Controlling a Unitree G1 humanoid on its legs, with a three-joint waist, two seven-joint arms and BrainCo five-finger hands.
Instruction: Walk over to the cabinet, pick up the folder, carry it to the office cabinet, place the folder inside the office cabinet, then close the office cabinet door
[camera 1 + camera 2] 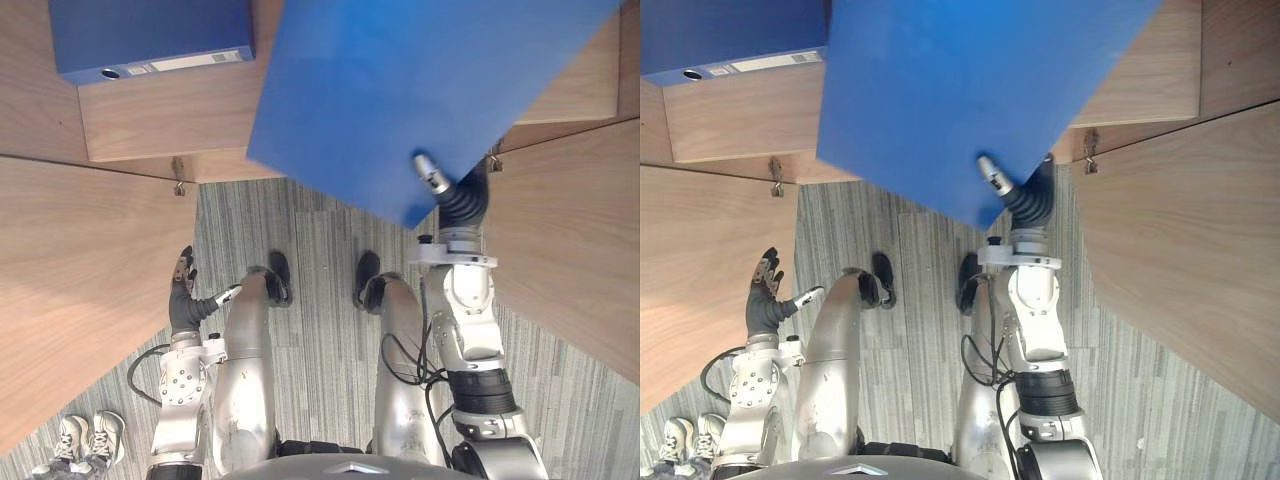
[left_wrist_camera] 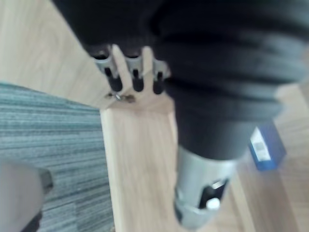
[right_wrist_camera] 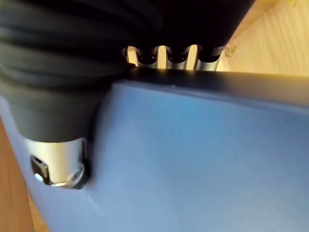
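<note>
A person's pale sneakers point(image 1: 85, 440) stand on the grey striped carpet point(image 1: 320, 290) by the outer edge of the left door point(image 1: 70, 280). The robot's left hand point(image 1: 182, 290) hangs low beside that door, fingers straight and close together, thumb out, holding nothing. Farther out, the right hand point(image 1: 452, 197) pinches the near corner of the blue folder point(image 1: 400, 80), thumb point(image 1: 432, 175) on its upper face and fingers point(image 3: 179, 54) under its edge. The folder is held tilted in the air between the open doors, over the front edge of the office cabinet point(image 1: 575, 250) shelf point(image 1: 160, 120). A second blue folder point(image 1: 150, 35) lies flat at the shelf's far left.
</note>
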